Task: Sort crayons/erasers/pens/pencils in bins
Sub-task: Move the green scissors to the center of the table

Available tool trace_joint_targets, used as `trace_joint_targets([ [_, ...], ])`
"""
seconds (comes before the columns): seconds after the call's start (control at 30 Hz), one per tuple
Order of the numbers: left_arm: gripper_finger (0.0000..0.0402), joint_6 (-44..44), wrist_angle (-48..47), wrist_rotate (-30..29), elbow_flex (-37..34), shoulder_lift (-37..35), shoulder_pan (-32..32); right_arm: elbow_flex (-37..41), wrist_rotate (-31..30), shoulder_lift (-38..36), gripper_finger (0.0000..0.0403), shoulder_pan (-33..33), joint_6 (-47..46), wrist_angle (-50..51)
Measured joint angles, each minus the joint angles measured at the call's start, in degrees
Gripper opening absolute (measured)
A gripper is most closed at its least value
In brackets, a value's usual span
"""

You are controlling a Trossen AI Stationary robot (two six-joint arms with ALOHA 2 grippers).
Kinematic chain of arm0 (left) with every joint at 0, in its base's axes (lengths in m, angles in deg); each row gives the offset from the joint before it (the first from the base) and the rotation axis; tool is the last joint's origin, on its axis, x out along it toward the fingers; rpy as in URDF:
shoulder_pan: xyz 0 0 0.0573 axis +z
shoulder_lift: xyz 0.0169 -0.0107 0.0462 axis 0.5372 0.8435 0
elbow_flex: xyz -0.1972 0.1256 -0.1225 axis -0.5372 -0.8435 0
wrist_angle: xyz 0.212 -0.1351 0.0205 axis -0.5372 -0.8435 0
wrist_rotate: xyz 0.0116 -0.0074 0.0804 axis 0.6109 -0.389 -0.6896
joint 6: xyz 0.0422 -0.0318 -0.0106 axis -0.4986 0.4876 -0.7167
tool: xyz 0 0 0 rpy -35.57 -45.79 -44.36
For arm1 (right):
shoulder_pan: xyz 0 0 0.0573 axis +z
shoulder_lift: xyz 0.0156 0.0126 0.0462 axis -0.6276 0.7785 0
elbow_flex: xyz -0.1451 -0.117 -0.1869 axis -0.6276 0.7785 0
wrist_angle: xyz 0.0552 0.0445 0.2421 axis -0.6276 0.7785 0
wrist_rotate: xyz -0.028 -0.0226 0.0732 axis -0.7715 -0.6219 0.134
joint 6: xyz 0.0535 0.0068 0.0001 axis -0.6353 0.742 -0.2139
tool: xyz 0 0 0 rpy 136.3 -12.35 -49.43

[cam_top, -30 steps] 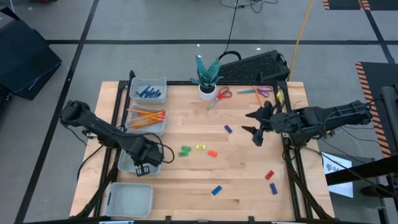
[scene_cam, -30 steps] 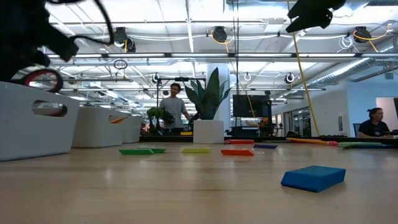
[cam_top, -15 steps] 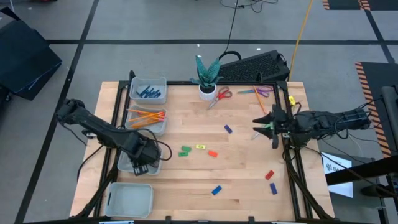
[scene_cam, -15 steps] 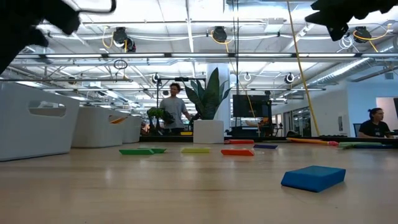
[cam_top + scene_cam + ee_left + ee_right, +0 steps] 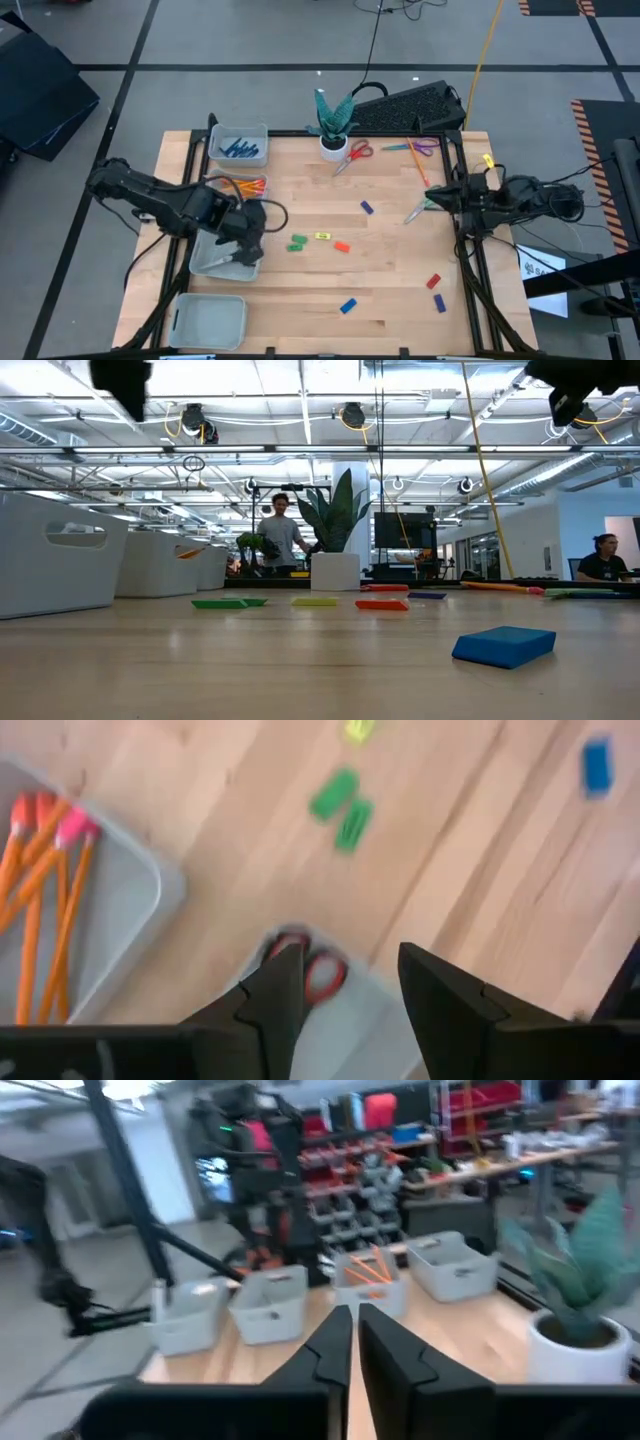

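My left gripper (image 5: pixel 245 243) (image 5: pixel 345 985) hangs open over the third bin (image 5: pixel 205 262). A thing with red rings (image 5: pixel 308 970) lies in that bin below the fingers, apart from them. The pens (image 5: pixel 240 150) fill the far bin and the pencils (image 5: pixel 238 186) (image 5: pixel 40 880) the second. Erasers lie loose on the table: green (image 5: pixel 297 242) (image 5: pixel 333 795), yellow (image 5: pixel 322 236), red (image 5: pixel 342 246), blue (image 5: pixel 347 306) (image 5: pixel 503 644). My right gripper (image 5: pixel 432 195) (image 5: pixel 350 1335) is shut and holds nothing, at the table's right edge, pointing level toward the left.
A fourth bin (image 5: pixel 208 320) stands at the near left corner. A white plant pot (image 5: pixel 332 148) and scissors (image 5: pixel 352 153) are at the far edge. A slim pale thing with a green end (image 5: pixel 416 210) lies by the right gripper. More erasers (image 5: pixel 436 290) lie near right.
My left gripper has risen and gone toward the table's far and right side, over the third bin. The red-ringed thing seen under it a second ago no longer shows in the low view. My right gripper has drawn back toward the table's right edge, turned and shut.
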Motion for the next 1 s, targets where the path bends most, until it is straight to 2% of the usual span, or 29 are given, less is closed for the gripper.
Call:
trace_joint_targets([
  [0.1, 0.0170, -1.2, 5.2, -1.5, 0.0, 0.0, 1.8, 0.0, 2.2, -3.2, 0.0011, 0.0, 1.1, -0.5],
  [0.33, 0.0170, -10.0, 19.3, -2.7, 0.1, -0.1, 6.1, 1.8, 5.8, -3.3, 0.0002, 0.0, 4.6, -4.7],
  [0.47, 0.0164, -19.8, 16.7, 1.0, 0.1, -0.2, 7.5, 6.8, 7.5, -3.3, 0.0001, 0.0, 3.7, -12.6],
  [0.57, 0.0129, -18.7, 13.0, -0.1, -0.2, -1.1, 8.3, 12.4, 8.0, -3.1, 0.0001, 0.0, 0.8, -19.6],
  [0.67, 0.0074, -23.4, 17.1, -2.7, -2.9, -6.6, 8.2, 18.2, 9.1, -2.6, 0.0001, 0.0, -2.9, -28.2],
  [0.8, 0.0010, -27.2, 24.0, -5.8, -10.6, -18.0, 7.7, 24.0, 7.1, -2.7, 0.0001, 0.0, -3.0, -34.7],
  [0.9, 0.0015, -30.0, 26.0, -7.3, -17.0, -28.4, 7.6, 26.0, 1.6, -2.6, 0.0001, 0.0, -3.2, -35.5],
  [1.0, 0.0025, -28.7, 22.3, -10.4, -21.6, -37.9, 7.6, 27.1, -3.3, -2.6, 0.0001, 0.0, -4.5, -31.6],
])
